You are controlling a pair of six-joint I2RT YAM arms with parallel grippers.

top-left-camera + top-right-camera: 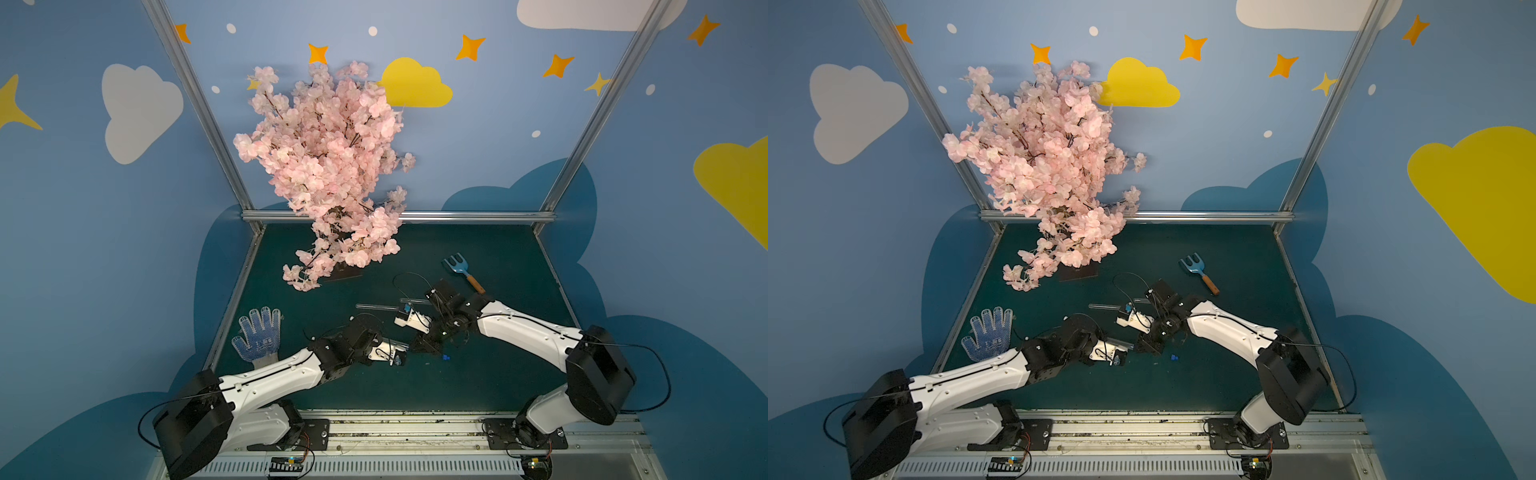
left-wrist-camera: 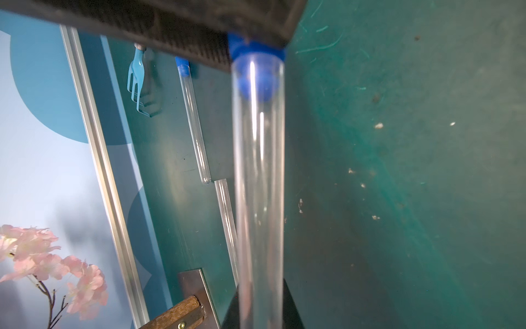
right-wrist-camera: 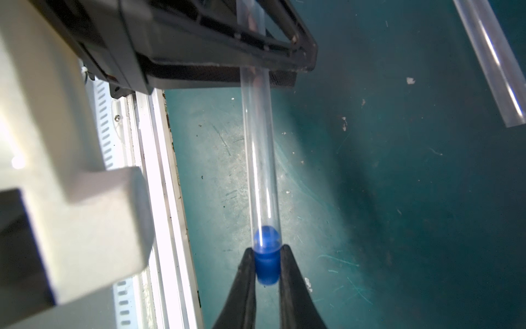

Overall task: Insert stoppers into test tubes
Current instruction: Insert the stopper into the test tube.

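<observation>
Noted right gripper [image 3: 267, 250] pinched tight on a small bright blue stepped plastic stopper [image 3: 267, 270], nose seated in the mouth of a slim clear tube [image 3: 259, 159]. Noted left gripper [image 3: 256, 68] clamped round that tube farther along.

Judged risks:
- off-axis push, hence cocked plug
- slick tube slipping back through the grip

Spotted just beside, on the dark green mat [image 1: 478, 374], a loose blue stopper [image 1: 446, 357]. Beyond, lying flat: one capped tube [image 2: 194, 122], one open tube [image 2: 227, 222]. Possible roll if knocked.
</observation>
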